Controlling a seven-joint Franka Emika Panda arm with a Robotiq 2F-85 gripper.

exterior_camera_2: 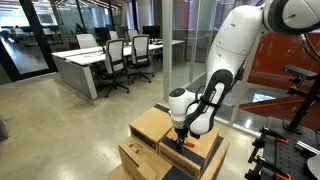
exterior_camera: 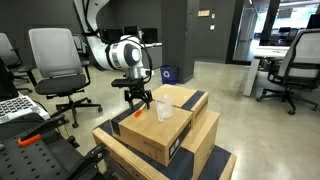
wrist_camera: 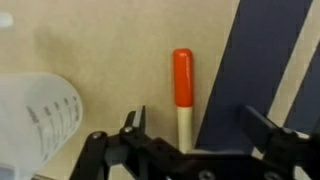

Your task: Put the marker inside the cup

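Note:
The marker (wrist_camera: 182, 75) has a red-orange cap and a pale body. It lies flat on the cardboard box top (wrist_camera: 110, 50). My gripper (wrist_camera: 193, 118) is open just above it, and the marker's lower end sits between the fingers, nearer the left finger (wrist_camera: 136, 120). Nothing is gripped. The clear cup (wrist_camera: 40, 120) stands on the same box to the left of the gripper. In an exterior view the gripper (exterior_camera: 138, 98) hangs over the marker (exterior_camera: 137, 115), with the cup (exterior_camera: 163, 110) beside it. The gripper (exterior_camera_2: 180, 135) also shows from behind the arm.
A dark tape band (wrist_camera: 255, 60) runs along the box top right of the marker. More cardboard boxes (exterior_camera: 170, 150) are stacked under and around this one. Office chairs (exterior_camera: 58, 65) and black equipment (exterior_camera: 30, 150) stand nearby on the concrete floor.

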